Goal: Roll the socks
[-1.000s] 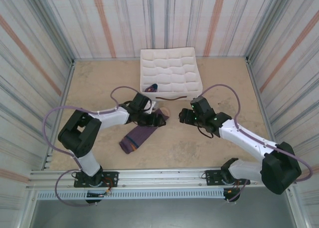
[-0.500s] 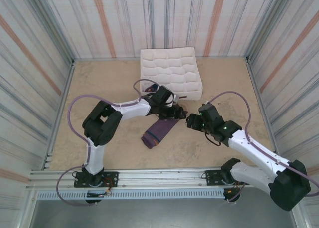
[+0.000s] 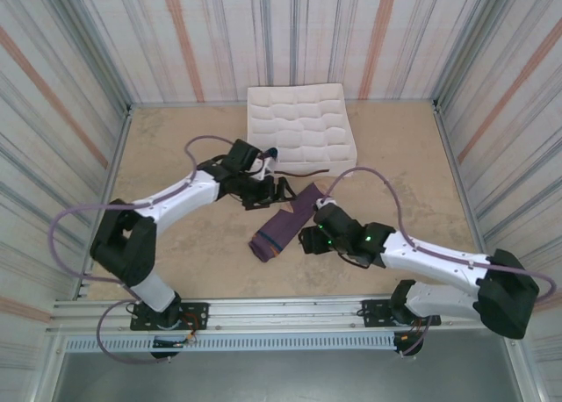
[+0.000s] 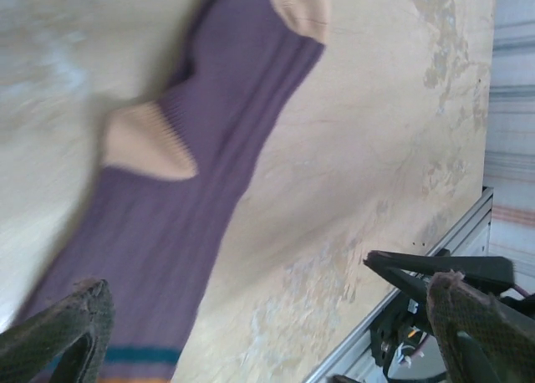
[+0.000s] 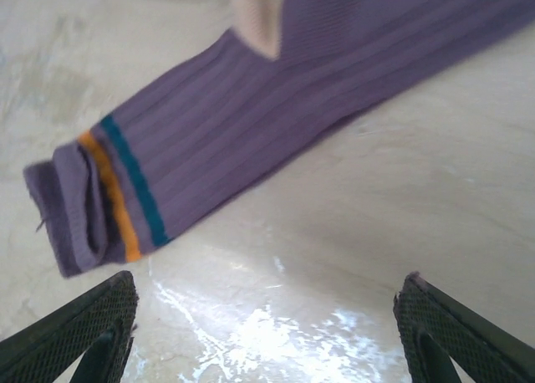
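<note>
The socks point(image 3: 283, 226) lie flat on the table as one purple strip, running diagonally from near the box toward the front. Whether two are stacked I cannot tell. The left wrist view shows the purple fabric point(image 4: 192, 174) with pale orange patches and a teal stripe by the lower finger. In the right wrist view the cuff end point(image 5: 125, 191) has orange and teal stripes. My left gripper point(image 3: 283, 191) point(image 4: 276, 333) hovers open by the strip's far end, holding nothing. My right gripper point(image 3: 307, 240) point(image 5: 267, 333) stands open just right of the cuff end, empty.
A white fabric grid box point(image 3: 303, 112) sits at the back centre, just beyond the socks. Striped walls close in the table on three sides. A metal rail point(image 3: 281, 310) runs along the front edge. Bare tabletop point(image 3: 176, 244) lies left of the socks.
The socks were dragged right, then left lying. My left gripper let go, opened wider and drew back left. My right gripper swung left and nearer, down to the cuff end.
</note>
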